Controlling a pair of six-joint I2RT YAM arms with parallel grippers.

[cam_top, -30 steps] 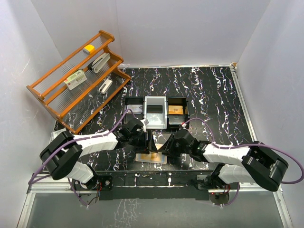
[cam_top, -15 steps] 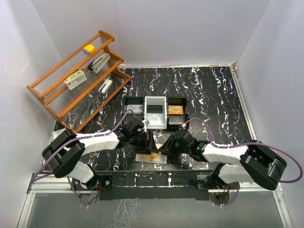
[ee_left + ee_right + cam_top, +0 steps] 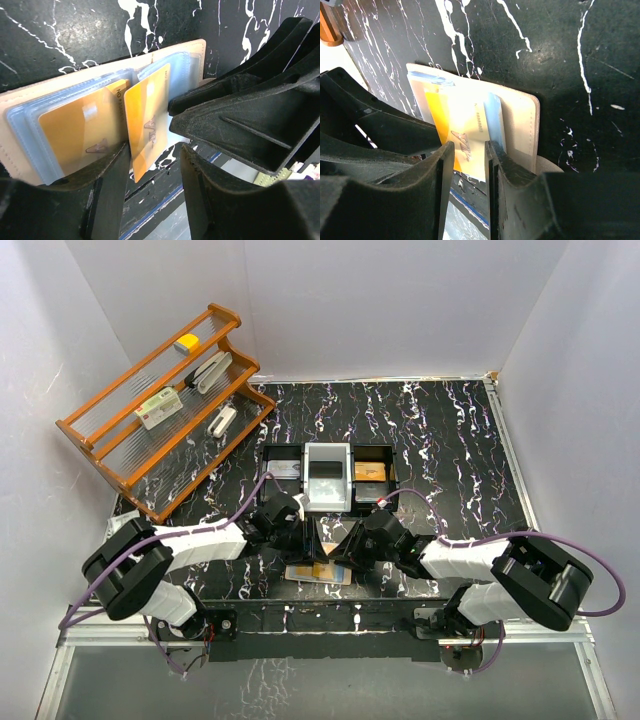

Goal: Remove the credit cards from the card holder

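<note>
The beige card holder [image 3: 303, 575] lies open near the table's front edge, also in the left wrist view [image 3: 196, 48] and the right wrist view [image 3: 522, 125]. One orange card [image 3: 146, 115] sticks halfway out of its clear slot toward the front edge; another orange card [image 3: 75, 132] sits fully in the other slot. My left gripper [image 3: 155, 172] is open and empty just above the protruding card's end. My right gripper [image 3: 466, 167] is open with a narrow gap, its tips over the same card [image 3: 465, 125]. In the top view the left gripper [image 3: 300, 532] and the right gripper [image 3: 345, 545] meet above the holder.
A black-and-grey three-compartment tray [image 3: 328, 452] stands just behind the grippers, with orange cards [image 3: 370, 472] in its right compartment. A wooden tiered rack [image 3: 100, 440] with small items stands at the back left. The table's front edge lies right by the holder.
Both grippers have stayed almost in place over the card holder. The holder has not moved.
</note>
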